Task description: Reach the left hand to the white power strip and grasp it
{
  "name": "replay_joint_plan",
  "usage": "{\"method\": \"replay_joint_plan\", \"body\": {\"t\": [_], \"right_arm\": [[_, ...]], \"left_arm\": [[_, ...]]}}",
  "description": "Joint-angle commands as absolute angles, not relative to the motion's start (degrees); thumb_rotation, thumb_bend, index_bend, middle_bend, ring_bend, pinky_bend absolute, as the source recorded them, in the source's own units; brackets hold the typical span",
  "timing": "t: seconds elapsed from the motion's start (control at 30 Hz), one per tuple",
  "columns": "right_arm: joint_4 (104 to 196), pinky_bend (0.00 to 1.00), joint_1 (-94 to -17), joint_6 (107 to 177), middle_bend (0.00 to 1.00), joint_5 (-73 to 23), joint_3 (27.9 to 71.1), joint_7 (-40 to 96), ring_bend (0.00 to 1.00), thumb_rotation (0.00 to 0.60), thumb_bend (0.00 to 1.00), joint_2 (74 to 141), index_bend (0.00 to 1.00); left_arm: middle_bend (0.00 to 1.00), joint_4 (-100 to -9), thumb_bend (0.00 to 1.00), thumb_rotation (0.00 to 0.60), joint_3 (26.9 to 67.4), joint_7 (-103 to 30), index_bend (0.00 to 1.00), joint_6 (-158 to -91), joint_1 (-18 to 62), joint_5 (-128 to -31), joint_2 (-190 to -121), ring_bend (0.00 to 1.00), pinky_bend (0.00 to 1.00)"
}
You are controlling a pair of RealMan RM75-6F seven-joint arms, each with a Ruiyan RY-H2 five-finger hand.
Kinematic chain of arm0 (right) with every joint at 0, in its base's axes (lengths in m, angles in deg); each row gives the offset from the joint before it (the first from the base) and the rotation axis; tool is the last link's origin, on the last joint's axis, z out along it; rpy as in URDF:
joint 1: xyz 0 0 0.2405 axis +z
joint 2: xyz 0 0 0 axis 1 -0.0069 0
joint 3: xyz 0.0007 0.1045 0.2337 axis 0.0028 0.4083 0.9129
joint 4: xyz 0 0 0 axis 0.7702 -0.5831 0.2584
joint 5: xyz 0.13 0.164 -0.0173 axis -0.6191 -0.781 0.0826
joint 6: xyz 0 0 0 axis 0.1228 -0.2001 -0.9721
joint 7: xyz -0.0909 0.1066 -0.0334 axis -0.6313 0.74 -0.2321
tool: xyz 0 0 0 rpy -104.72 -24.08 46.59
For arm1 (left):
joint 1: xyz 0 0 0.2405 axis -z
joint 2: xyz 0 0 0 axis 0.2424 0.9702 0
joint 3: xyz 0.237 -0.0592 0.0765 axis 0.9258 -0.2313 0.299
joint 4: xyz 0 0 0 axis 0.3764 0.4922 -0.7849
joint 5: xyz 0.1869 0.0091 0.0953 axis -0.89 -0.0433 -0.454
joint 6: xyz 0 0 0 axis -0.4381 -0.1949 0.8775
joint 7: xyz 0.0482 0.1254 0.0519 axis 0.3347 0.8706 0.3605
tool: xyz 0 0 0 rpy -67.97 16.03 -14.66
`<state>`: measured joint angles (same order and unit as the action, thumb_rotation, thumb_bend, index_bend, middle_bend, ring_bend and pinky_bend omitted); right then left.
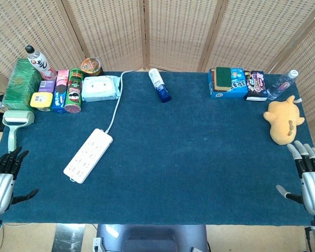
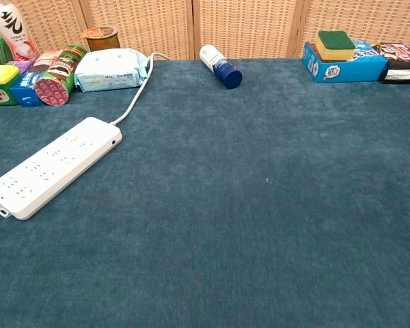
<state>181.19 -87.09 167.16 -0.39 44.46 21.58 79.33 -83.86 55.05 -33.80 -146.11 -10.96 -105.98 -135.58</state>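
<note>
The white power strip (image 1: 88, 155) lies flat on the blue table (image 1: 189, 173), angled from near left to far right, its white cord (image 1: 115, 105) running toward the back. The chest view shows the power strip (image 2: 52, 167) at the left with its cord (image 2: 131, 102). My left hand (image 1: 4, 178) hovers at the table's front left corner, fingers spread and empty, well to the left of and nearer than the strip. At the front right edge my right hand (image 1: 311, 176) is held open, holding nothing. Neither hand appears in the chest view.
Along the back left stand a Pringles can (image 1: 73, 90), snack boxes (image 1: 56, 94), a wipes pack (image 1: 100, 87) and a bottle (image 1: 38, 61). A lint roller (image 1: 14, 126) lies at left. A blue-capped bottle (image 1: 159, 85) lies mid-back. A blue box (image 1: 228, 84) and yellow plush (image 1: 283, 121) sit right.
</note>
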Motion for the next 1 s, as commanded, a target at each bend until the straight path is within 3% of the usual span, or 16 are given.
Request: {"method": "replay_joint_plan", "body": {"t": [0.03, 0.47, 0.5, 0.53, 0.57, 0.6, 0.63, 0.7, 0.73, 0.8, 0.9, 1.0], "right_arm": [[181.21, 0.00, -87.08, 167.09, 0.03, -0.34, 44.41, 21.60, 0.03, 0.600, 0.00, 79.30, 0.07], [181.39, 0.00, -86.90, 166.37, 0.03, -0.98, 44.45, 22.61, 0.03, 0.600, 0.00, 78.93, 0.07], [181.40, 0.00, -86.89, 166.36, 0.03, -0.96, 44.45, 22.65, 0.03, 0.600, 0.00, 78.92, 0.07], [181.42, 0.00, -86.88, 166.33, 0.03, -0.95, 44.45, 22.69, 0.03, 0.600, 0.00, 78.90, 0.07], [181.45, 0.00, -86.84, 166.27, 0.03, -0.94, 44.45, 22.70, 0.03, 0.600, 0.00, 78.87, 0.07], [181.46, 0.00, -86.82, 166.24, 0.03, -0.95, 44.45, 22.68, 0.03, 0.600, 0.00, 78.87, 0.07], [181.47, 0.00, -86.83, 166.24, 0.03, -0.94, 44.43, 22.65, 0.03, 0.600, 0.00, 78.88, 0.07], [181.48, 0.00, -86.82, 166.22, 0.03, -0.96, 44.43, 22.60, 0.03, 0.600, 0.00, 78.91, 0.07], [181.48, 0.00, -86.81, 166.18, 0.03, -1.01, 44.43, 22.53, 0.03, 0.600, 0.00, 78.96, 0.07], [181.46, 0.00, -86.82, 166.05, 0.03, -1.08, 44.32, 22.34, 0.03, 0.600, 0.00, 79.05, 0.07], [181.56, 0.00, -86.78, 165.76, 0.03, -1.22, 44.20, 22.25, 0.03, 0.600, 0.00, 79.15, 0.07], [181.52, 0.00, -86.61, 165.39, 0.03, -1.48, 44.25, 22.36, 0.03, 0.600, 0.00, 79.24, 0.07]], "left_arm": [[0.00, -83.83, 0.15, 0.600, 55.10, -33.84, 0.00, -146.15, -10.99, -106.08, -135.57, 0.00, 0.03], [0.00, -82.93, 0.15, 0.600, 54.92, -33.52, 0.00, -146.77, -10.89, -107.11, -136.23, 0.00, 0.03], [0.04, -82.68, 0.16, 0.600, 54.69, -33.30, 0.00, -147.18, -10.89, -107.24, -136.56, 0.01, 0.03], [0.17, -82.41, 0.16, 0.600, 54.43, -33.30, 0.00, -147.61, -10.90, -107.37, -136.91, 0.10, 0.05], [0.31, -81.92, 0.17, 0.600, 53.93, -33.56, 0.00, -148.38, -10.90, -107.52, -137.55, 0.22, 0.10], [0.57, -81.72, 0.18, 0.600, 53.73, -33.93, 0.00, -148.61, -10.88, -107.54, -137.93, 0.48, 0.27], [0.79, -81.63, 0.20, 0.600, 53.62, -34.63, 0.00, -148.61, -10.78, -107.57, -138.26, 0.74, 0.51], [0.96, -81.48, 0.26, 0.600, 53.56, -35.97, 0.00, -148.33, -10.51, -107.75, -138.63, 0.96, 0.86], [0.99, -81.28, 0.30, 0.600, 53.48, -36.95, 0.00, -147.84, -10.19, -107.70, -138.87, 0.99, 0.94], [1.00, -80.82, 0.42, 0.600, 52.82, -37.19, 0.00, -146.90, -9.40, -106.96, -139.82, 1.00, 1.00], [1.00, -80.99, 0.56, 0.600, 50.71, -40.80, 0.00, -139.54, -5.31, -102.42, -142.39, 1.00, 1.00], [1.00, -81.82, 0.60, 0.600, 48.91, -40.38, 0.04, -135.36, -2.76, -98.67, -142.94, 1.00, 1.00]]}}
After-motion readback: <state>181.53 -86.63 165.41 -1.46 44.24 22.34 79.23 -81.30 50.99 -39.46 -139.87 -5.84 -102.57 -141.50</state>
